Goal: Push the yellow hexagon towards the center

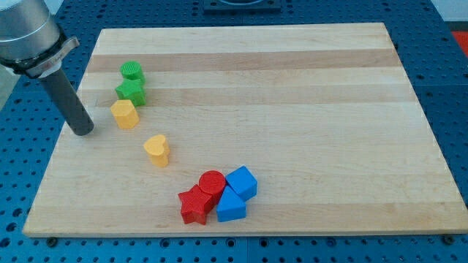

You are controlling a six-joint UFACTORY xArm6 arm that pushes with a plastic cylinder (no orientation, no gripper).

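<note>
One dark rod is all my arm ends in, no hand to open or close; my tip (pixel 82 132) rests near the surface's (pixel 292 109) left edge. Just to its right sits the yellow hexagon (pixel 125 114), a squat, six-sided block, close but apart, directly below the green star (pixel 131 90).

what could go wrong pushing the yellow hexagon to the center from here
1. My tip sits to the view's left of the yellow hexagon, slightly lower; an off-centre push could make it spin or slip away upward.
2. The green star sits right above the hexagon and may get dragged along, nudging the green cylinder too.
3. A path angled downward could hit the yellow heart.
</note>
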